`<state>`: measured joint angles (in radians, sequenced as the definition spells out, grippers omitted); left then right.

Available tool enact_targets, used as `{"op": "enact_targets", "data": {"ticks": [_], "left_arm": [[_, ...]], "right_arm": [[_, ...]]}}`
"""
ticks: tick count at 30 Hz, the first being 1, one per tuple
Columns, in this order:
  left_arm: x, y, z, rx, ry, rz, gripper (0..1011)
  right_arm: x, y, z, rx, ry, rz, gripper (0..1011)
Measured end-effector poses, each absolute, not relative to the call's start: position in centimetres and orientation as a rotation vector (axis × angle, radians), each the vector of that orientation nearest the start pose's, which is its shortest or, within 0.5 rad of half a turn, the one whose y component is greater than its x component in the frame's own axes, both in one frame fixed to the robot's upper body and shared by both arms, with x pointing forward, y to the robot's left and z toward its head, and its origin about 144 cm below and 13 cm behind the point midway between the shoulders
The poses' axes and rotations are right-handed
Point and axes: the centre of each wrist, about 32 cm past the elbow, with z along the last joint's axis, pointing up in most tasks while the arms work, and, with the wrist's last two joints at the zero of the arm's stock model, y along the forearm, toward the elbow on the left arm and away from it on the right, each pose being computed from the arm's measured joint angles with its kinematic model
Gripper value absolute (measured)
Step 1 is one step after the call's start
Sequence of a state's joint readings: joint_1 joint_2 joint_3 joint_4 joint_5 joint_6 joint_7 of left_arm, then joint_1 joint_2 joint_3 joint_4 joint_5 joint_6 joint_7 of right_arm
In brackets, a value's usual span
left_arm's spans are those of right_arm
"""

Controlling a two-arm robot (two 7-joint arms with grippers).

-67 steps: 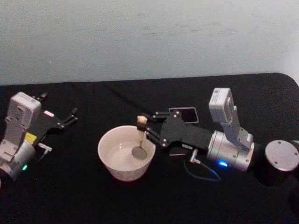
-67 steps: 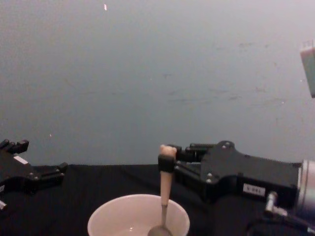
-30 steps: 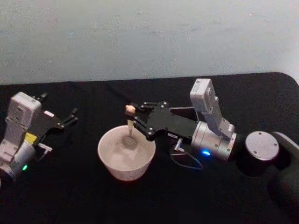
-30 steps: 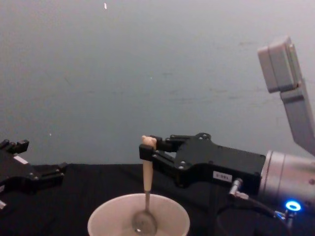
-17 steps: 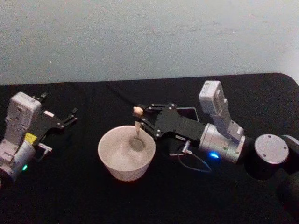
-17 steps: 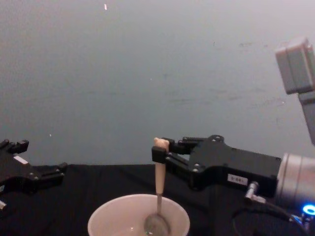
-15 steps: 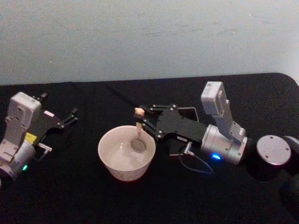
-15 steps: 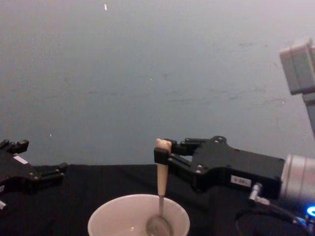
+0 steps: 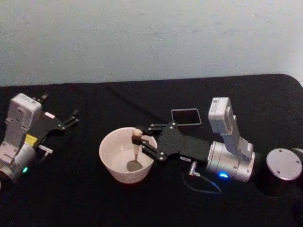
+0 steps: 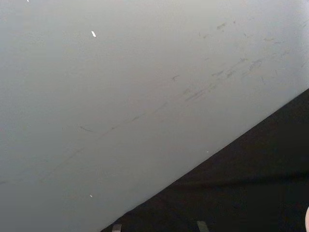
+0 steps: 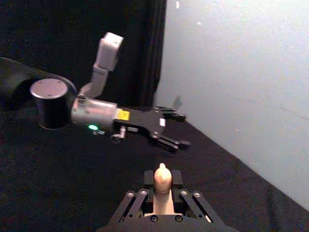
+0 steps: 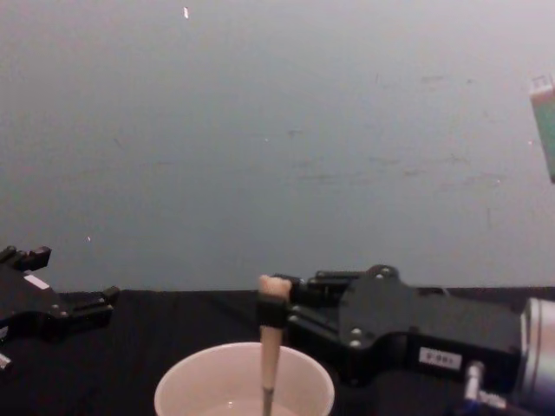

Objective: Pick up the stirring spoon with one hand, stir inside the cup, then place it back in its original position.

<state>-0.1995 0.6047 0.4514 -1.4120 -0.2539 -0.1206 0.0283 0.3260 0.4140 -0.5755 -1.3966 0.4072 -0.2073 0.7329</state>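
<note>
Here the stirring spoon (image 9: 136,150) stands almost upright a little left of centre in the head view. Its metal bowl is down inside the cream cup (image 9: 106,144) and its bear-head top sits just above the rim on the cup's right side. The right gripper (image 9: 140,140) reaches in from the right of the frame. Its fingers are pinched on the upper handle just under the bear head. We judge that grip is chosen so the black fingers stay outside the rim while only the slim shaft works inside the cup. We read this as the stirring step, with the return not yet begun.

The dark square holder (image 9: 185,116) stands just above and right of the cup, behind the gripper's body and apart from the cup. It is close enough, we think, for a short carry back.

Far left in the frame, the left gripper (image 9: 73,117) is held still above the black worktop (image 9: 94,198), well apart from the cup. Its fingers are spread and hold nothing.

We count one spoon, one cup, one holder and two grippers.
</note>
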Motion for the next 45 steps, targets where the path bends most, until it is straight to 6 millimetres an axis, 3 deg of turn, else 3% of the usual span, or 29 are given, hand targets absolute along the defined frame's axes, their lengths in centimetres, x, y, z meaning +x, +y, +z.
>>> {"op": "enact_targets", "data": {"ticks": [9, 16, 35, 45], "left_arm": [[48.9, 31.0, 114.0, 0.304, -0.285, 1.248, 1001], [48.9, 31.0, 114.0, 0.305, -0.285, 1.248, 1001], [48.9, 31.0, 114.0, 0.304, -0.285, 1.248, 1001], [48.9, 31.0, 114.0, 0.304, -0.285, 1.248, 1001]], "right_arm": [[51.9, -19.0, 115.6, 0.000, -0.161, -0.360, 205], [53.7, -18.2, 115.6, 0.002, -0.180, -0.413, 205], [54.4, -19.5, 115.6, -0.009, -0.183, -0.490, 205], [54.1, -20.9, 117.8, 0.042, -0.204, -0.493, 205]]}}
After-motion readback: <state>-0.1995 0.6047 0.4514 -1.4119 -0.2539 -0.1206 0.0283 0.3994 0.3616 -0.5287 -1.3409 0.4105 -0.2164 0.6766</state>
